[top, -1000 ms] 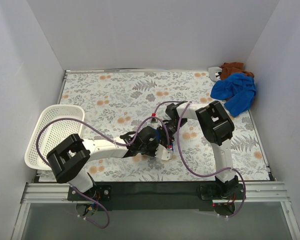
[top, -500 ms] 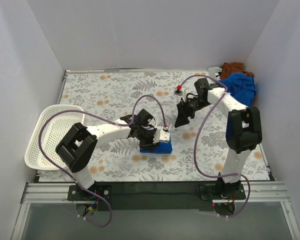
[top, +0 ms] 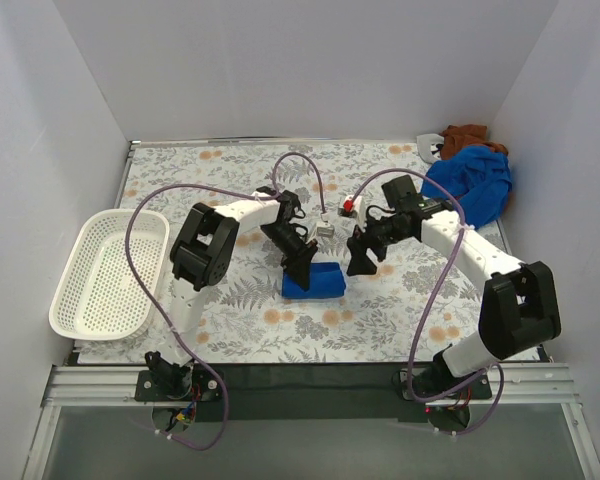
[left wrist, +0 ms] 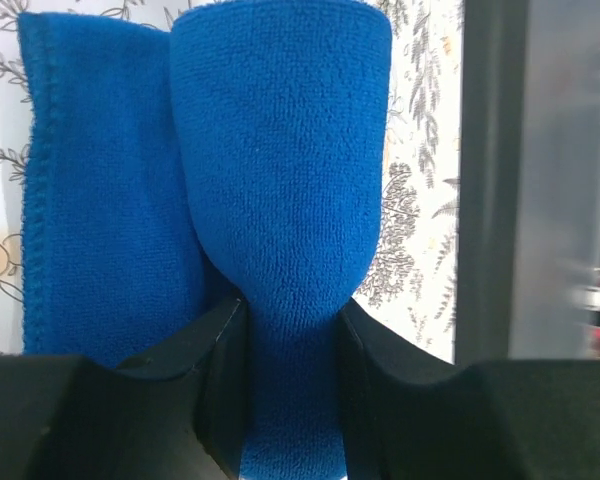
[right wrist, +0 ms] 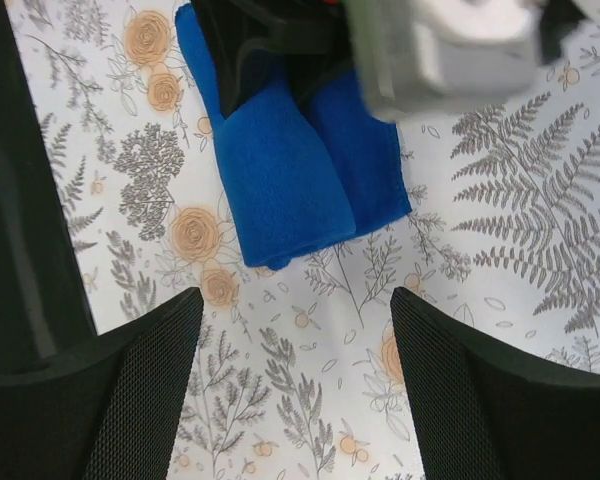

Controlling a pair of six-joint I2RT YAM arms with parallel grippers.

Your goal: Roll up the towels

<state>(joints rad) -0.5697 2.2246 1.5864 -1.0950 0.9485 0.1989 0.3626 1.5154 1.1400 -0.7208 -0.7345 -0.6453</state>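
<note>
- The left pincer (left wrist: 290, 350) is clamped on one end of the blue towel (left wrist: 280, 180). The cloth necks in between its fingers (left wrist: 220, 370), which indicates a firm pinch on the raised, doubled layer.
- The towel lies on the worktop (top: 230, 190) near its centre. In the left wrist view a flat layer with a stitched hem lies touching the raised fold on its left. Judged from this, the grip keeps the fold from springing open. The pictures do not show how tightly the roll is wound.
- The right pincer (right wrist: 295, 300) hovers above the worktop with jaws wide and nothing between them. It is just to the right of the towel and apart from it. Its camera looks down on the towel's free end. This position probably prepares it to press or take that end.
- Bare patterned worktop shows on the near and right sides of the towel, so the roll has room to travel there.
- The white basket (top: 105, 270) sits well apart at the left edge.
- The blue heap (top: 470, 180) and the brown cloth (top: 467, 135) lie in the far right corner against the wall, well apart from the work.
- The two pincers are close together over the towel, and the purple cable (top: 300, 170) loops above the left arm. Any sideways move risks contact between them.
</note>
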